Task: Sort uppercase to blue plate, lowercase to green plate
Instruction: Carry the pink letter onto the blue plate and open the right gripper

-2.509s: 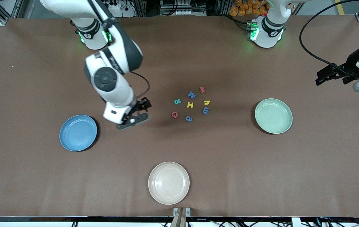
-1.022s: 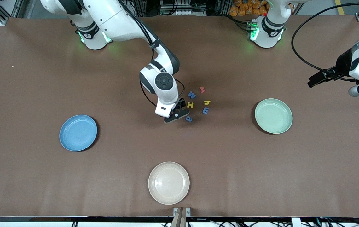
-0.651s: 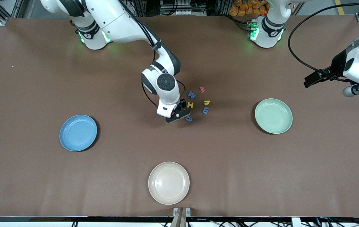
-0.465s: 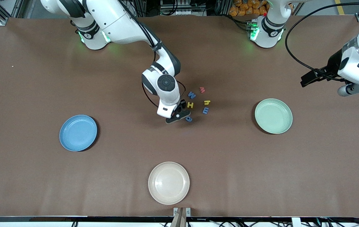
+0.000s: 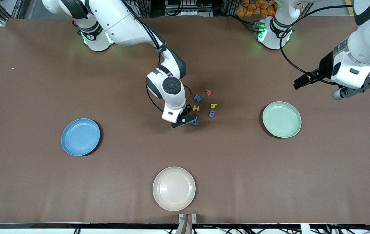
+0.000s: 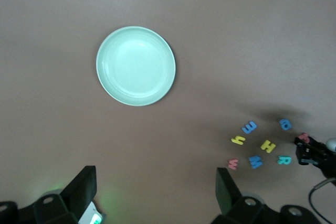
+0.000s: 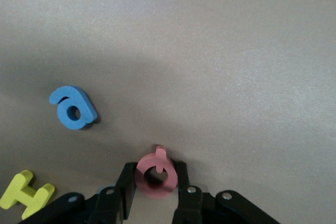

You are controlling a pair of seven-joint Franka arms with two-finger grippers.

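Right gripper (image 7: 156, 182) clamped on the red Q (image 7: 155, 173) at table level.
The Q sits just beside the blue a (image 7: 73, 108), between the blue plate (image 5: 80, 136) and green plate (image 5: 282, 119); the left gripper (image 6: 155, 192), fingers spread, hangs above the green plate.

The front camera sits high, facing the two robot bases, and looks steeply down on the whole brown table (image 5: 42, 182) from well back. The left wrist camera hangs high over the left arm's end, facing straight down, taking in the green plate (image 6: 136, 66) and the cluster of foam letters (image 6: 260, 148), both also seen from the front. The right wrist camera is very close to the tabletop, showing only a few of those same letters, including the red Q (image 7: 156, 175) and a blue one (image 7: 73, 108)
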